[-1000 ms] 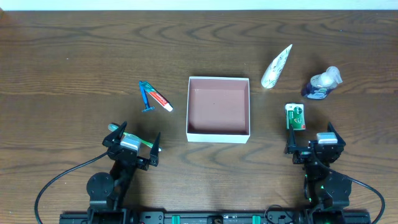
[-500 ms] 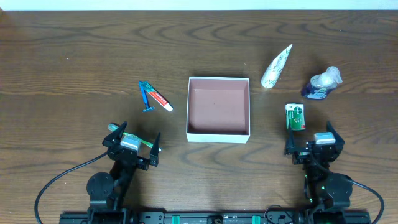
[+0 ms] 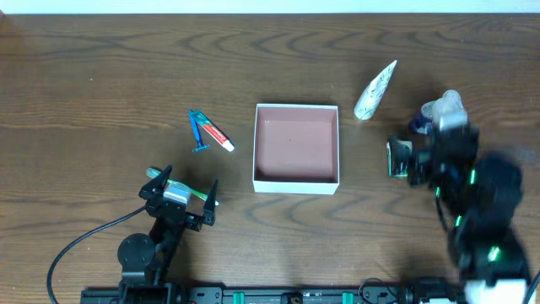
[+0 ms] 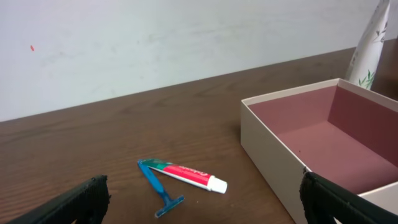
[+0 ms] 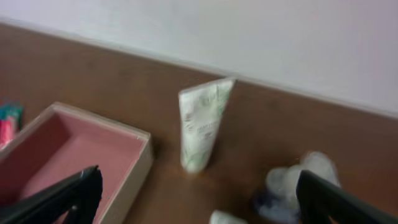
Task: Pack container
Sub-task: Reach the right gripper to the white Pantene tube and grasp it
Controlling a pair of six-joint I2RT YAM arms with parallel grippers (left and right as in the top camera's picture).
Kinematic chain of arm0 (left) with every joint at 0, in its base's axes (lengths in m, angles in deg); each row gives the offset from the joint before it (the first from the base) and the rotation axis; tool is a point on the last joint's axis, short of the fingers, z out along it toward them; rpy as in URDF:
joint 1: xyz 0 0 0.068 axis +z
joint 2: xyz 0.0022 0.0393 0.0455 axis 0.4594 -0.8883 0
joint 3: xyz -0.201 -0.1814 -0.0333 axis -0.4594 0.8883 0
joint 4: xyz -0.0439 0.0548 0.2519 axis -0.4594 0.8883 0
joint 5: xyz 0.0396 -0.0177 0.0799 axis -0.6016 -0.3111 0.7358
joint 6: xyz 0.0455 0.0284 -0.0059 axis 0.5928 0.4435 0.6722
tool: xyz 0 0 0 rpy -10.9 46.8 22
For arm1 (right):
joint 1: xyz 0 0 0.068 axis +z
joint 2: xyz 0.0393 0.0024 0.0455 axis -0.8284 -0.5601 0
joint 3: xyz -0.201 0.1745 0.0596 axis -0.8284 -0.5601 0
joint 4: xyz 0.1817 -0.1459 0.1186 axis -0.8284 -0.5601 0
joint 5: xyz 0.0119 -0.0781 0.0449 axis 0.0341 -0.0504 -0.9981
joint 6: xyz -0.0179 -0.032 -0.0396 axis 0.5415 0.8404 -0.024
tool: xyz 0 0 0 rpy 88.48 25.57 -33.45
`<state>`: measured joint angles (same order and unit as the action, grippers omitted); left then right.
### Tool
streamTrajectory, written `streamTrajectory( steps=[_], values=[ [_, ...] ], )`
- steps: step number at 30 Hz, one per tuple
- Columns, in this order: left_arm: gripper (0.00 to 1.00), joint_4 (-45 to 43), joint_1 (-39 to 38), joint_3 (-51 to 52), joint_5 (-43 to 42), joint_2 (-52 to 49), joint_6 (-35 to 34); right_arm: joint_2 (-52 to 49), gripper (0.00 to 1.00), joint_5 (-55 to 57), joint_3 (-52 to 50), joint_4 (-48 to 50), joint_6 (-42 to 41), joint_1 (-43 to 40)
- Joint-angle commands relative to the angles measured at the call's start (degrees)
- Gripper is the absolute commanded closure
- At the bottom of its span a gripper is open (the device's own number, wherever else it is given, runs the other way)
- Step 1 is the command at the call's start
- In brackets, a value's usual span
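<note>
Container [image 3: 296,143] empty: razor [image 3: 199,133], toothpaste [image 3: 218,135], tube [image 3: 375,89], bottle [image 3: 440,107] and box [image 3: 396,157] all lie out on the worktop [image 3: 101,84]. Left gripper [image 3: 183,184] and right gripper [image 3: 409,159] jaws spread, holding nothing

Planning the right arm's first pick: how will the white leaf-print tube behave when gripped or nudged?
The white tube seems to stand on its narrow cap end, so a sideways nudge would probably tip it. Its body looks like soft plastic flattening to a crimp, so it may squash when squeezed. Probably light for its size.
</note>
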<state>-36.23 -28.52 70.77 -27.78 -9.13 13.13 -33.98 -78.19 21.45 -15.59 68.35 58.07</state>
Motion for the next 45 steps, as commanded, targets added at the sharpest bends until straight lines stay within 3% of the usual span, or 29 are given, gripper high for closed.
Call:
streamTrajectory(
  steps=[1, 6, 12, 14, 18, 25, 29, 35, 45],
  values=[
    [0.02, 1.99, 0.35, 1.14, -0.63, 0.11, 0.76, -12.00, 0.01, -8.20, 15.50, -7.63, 0.66, 0.42],
    [0.02, 1.99, 0.35, 1.14, -0.63, 0.11, 0.76, -23.61, 0.01, -15.82, 30.05, -13.92, -5.86, 0.42],
    [0.02, 1.99, 0.35, 1.14, -0.63, 0.11, 0.76, -27.61, 0.01, -17.35, 31.45, -11.06, -8.76, 0.39],
    [0.02, 1.99, 0.35, 1.14, -0.63, 0.11, 0.76, -28.44, 0.06, -15.34, 31.45, -10.88, -9.25, 0.42],
    [0.02, 1.99, 0.35, 1.14, -0.63, 0.11, 0.76, -31.19, 0.16, -4.59, 31.45, -12.15, -19.15, 0.61],
    [0.02, 1.99, 0.35, 1.14, -0.63, 0.11, 0.76, -37.70, 0.08, 9.86, 31.45, -12.61, -28.98, 4.17],
    [0.02, 1.99, 0.35, 1.14, -0.63, 0.11, 0.76, -40.39, 0.10, 15.78, 31.43, -12.52, -34.38, 6.01],
    [0.02, 1.99, 0.35, 1.14, -0.63, 0.11, 0.76, -43.69, 0.18, 18.05, 31.45, -10.82, -38.42, 7.02],
    [0.02, 1.99, 0.35, 1.14, -0.63, 0.11, 0.76, -48.35, 0.32, 17.79, 31.43, -9.14, -38.40, 7.02]
  ],
)
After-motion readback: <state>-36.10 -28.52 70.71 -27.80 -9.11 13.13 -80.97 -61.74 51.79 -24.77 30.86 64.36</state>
